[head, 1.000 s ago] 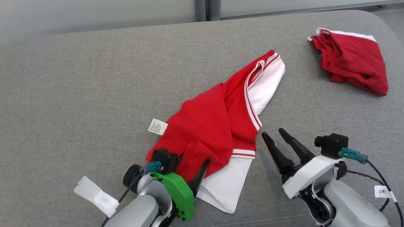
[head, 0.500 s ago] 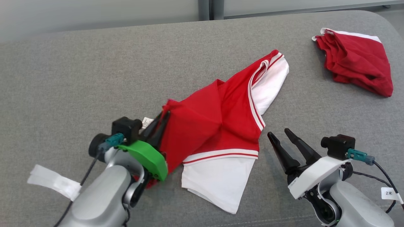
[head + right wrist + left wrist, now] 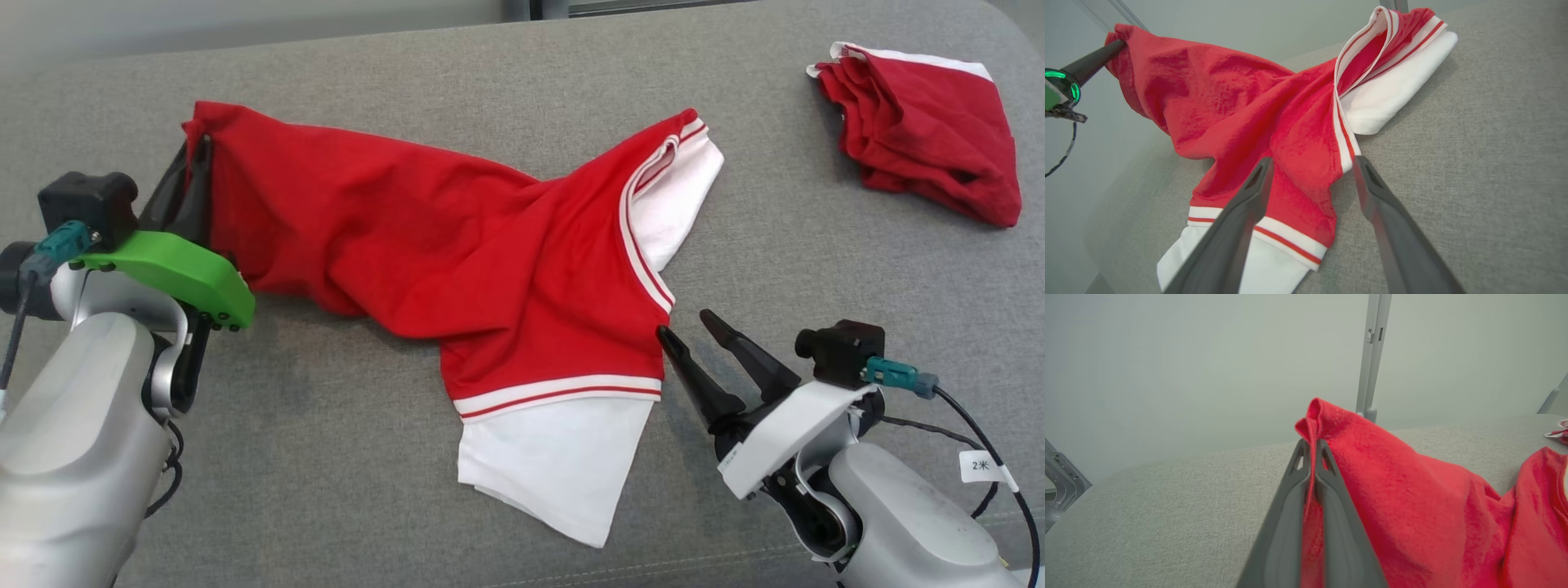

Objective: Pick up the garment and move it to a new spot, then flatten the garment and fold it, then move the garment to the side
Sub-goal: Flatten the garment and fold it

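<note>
– At the far left, what is the left gripper (image 3: 196, 155) doing?
– Its two dark fingers are pressed together on a fold of red cloth at the edge of the garment (image 3: 457, 245). They pinch it and hold that end raised off the grey cushion (image 3: 326, 474). The left wrist view shows the cloth squeezed between them right up to the tips.
– And the garment itself?
– It stretches from that pinch across the middle of the cushion. The red body sags down from the grip. One white, red-striped panel lies flat toward the near edge and another reaches toward the back right. It is rumpled and twisted, not spread.
– The right gripper (image 3: 686, 323)?
– Its fingers are spread wide and empty, just beside the striped band on the garment's right side. I can't tell whether a tip brushes the cloth.
– Farther right?
– A second red garment (image 3: 922, 139) lies bunched at the back right corner, well apart.
– So how far along are we?
– Early, I'd judge. The pick-up is made, and flattening looks under way. Folding and setting it aside are left.
</note>
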Motion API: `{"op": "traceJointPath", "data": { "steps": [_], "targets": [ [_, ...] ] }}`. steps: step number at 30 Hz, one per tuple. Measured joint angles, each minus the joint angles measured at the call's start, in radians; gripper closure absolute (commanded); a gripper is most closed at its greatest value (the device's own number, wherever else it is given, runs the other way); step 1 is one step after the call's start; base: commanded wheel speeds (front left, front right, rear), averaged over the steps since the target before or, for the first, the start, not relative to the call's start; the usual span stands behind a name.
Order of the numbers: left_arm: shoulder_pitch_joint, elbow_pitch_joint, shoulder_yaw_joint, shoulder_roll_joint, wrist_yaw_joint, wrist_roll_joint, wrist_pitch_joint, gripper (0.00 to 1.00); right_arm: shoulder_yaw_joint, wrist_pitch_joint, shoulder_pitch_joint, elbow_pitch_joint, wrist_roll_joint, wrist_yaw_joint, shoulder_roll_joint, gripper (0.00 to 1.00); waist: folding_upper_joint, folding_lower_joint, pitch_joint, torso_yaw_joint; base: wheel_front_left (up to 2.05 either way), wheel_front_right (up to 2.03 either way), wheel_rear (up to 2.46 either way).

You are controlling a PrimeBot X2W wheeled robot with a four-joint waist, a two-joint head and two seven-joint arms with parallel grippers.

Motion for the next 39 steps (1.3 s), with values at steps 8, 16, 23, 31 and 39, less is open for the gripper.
{"op": "traceJointPath", "data": {
  "steps": [8, 16, 23, 31, 39],
  "targets": [
    [-0.039, 0.103, 0.027, 0.018, 0.008, 0.007, -0.003, 1.0, 0.023, 0.013, -0.051, -0.01, -0.01, 0.0, 0.024, 0.0, 0.0, 0.0, 0.04, -0.048, 0.0, 0.0, 0.0],
    [-0.109, 0.154, 0.058, 0.007, -0.001, -0.03, 0.002, 0.0, 0.049, 0.035, -0.052, -0.01, -0.01, 0.0, 0.005, 0.0, 0.0, 0.0, 0.086, -0.075, 0.0, 0.0, 0.0],
    [-0.133, 0.173, 0.08, 0.013, -0.031, -0.045, 0.0, 0.0, 0.078, 0.046, -0.031, -0.041, -0.007, 0.0, -0.023, 0.0, 0.0, 0.0, 0.106, -0.07, 0.0, 0.0, 0.0],
    [-0.126, 0.123, 0.149, 0.025, -0.047, -0.063, -0.012, 0.0, 0.221, 0.108, 0.053, -0.177, 0.123, 0.0, -0.072, 0.0, 0.0, 0.0, 0.096, -0.062, 0.0, 0.0, 0.0],
    [-0.027, -0.057, 0.28, -0.043, -0.046, -0.068, -0.012, 0.0, 0.238, 0.136, 0.112, -0.211, 0.21, 0.0, -0.143, 0.0, 0.0, 0.0, 0.065, -0.05, 0.0, 0.0, 0.0]
  ]
}}
